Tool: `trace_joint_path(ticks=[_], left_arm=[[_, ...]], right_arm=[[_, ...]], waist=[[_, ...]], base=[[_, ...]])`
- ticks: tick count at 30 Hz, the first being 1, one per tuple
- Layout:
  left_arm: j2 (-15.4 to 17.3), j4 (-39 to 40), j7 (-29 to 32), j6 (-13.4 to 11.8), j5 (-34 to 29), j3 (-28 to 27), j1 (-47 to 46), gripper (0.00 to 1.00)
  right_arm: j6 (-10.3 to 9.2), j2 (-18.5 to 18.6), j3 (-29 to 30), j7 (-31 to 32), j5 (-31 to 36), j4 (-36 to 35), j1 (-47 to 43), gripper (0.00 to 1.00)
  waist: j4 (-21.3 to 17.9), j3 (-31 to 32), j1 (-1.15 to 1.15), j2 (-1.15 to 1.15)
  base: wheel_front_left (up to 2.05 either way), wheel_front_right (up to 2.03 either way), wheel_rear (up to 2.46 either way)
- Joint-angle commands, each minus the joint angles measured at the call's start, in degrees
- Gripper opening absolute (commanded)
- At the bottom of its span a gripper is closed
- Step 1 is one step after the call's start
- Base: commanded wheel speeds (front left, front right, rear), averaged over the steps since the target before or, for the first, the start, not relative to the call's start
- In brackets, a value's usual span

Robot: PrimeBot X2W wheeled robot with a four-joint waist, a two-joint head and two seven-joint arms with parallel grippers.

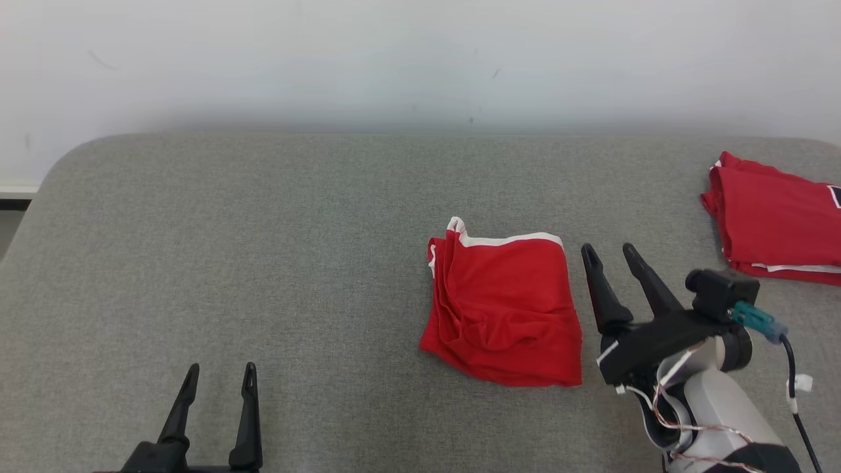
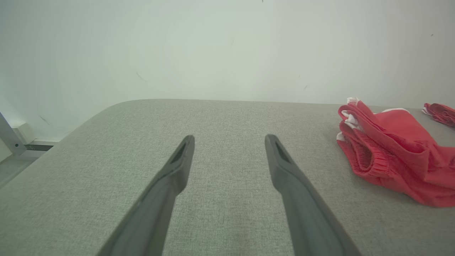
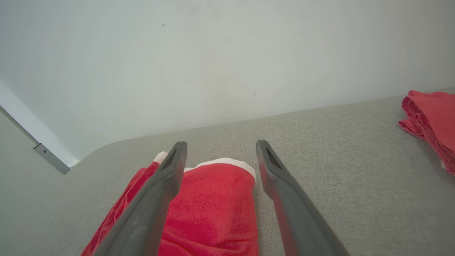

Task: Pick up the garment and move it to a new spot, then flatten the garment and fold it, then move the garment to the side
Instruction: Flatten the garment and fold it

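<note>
The garment (image 1: 502, 309) lies folded into a small red rectangle with white stripe trim along its far edge, a little right of the table's middle. My right gripper (image 1: 611, 249) stands open just right of it, fingers apart and holding nothing. In the right wrist view the garment (image 3: 209, 209) lies below and between the spread fingers. My left gripper (image 1: 220, 369) is open at the lower left, well away from the cloth. The left wrist view shows the garment (image 2: 391, 153) off to the right of my left gripper (image 2: 229, 137).
A second folded red garment (image 1: 775, 220) lies at the table's far right edge, also seen as a red pile (image 3: 432, 121) in the right wrist view. The grey fabric table (image 1: 263, 263) ends at a white wall behind.
</note>
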State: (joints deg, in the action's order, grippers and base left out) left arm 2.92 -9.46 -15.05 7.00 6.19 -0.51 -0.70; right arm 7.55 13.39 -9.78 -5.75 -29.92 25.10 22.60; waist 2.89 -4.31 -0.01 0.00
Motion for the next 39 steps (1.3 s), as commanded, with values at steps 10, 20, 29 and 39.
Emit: trace_joint_path(ticks=[10, 20, 29, 39], left_arm=[[-0.1, 0.3, -0.2, 0.3, -1.0, -0.4, 0.8, 1.00], [-0.1, 0.1, -0.2, 0.5, -0.4, 0.1, 0.1, 1.00], [-0.1, 0.3, -0.2, 0.4, 0.0, 0.3, -0.7, 1.00], [-0.1, 0.5, -0.2, 0.4, 1.0, 0.9, -1.6, 1.00]], right_arm=[[-0.17, -1.1, 1.5, -0.9, 1.6, -2.9, -5.0, 1.00], [-0.17, -1.1, -0.1, -2.4, 4.9, -1.9, -5.5, 0.00], [-0.17, -3.0, -5.8, -4.3, 6.7, 7.4, -0.4, 0.00], [-0.17, -6.3, -11.5, -6.5, 5.6, 19.2, 4.6, 0.00]], waist=[[-0.3, 0.6, 0.01, 0.00], [1.8, 0.0, 0.01, 0.00], [4.1, -1.3, 0.01, 0.00], [6.5, -3.0, 0.01, 0.00]], base=[[0.00, 0.00, 0.00], [0.00, 0.00, 0.00], [0.00, 0.00, 0.00], [0.00, 0.00, 0.00]])
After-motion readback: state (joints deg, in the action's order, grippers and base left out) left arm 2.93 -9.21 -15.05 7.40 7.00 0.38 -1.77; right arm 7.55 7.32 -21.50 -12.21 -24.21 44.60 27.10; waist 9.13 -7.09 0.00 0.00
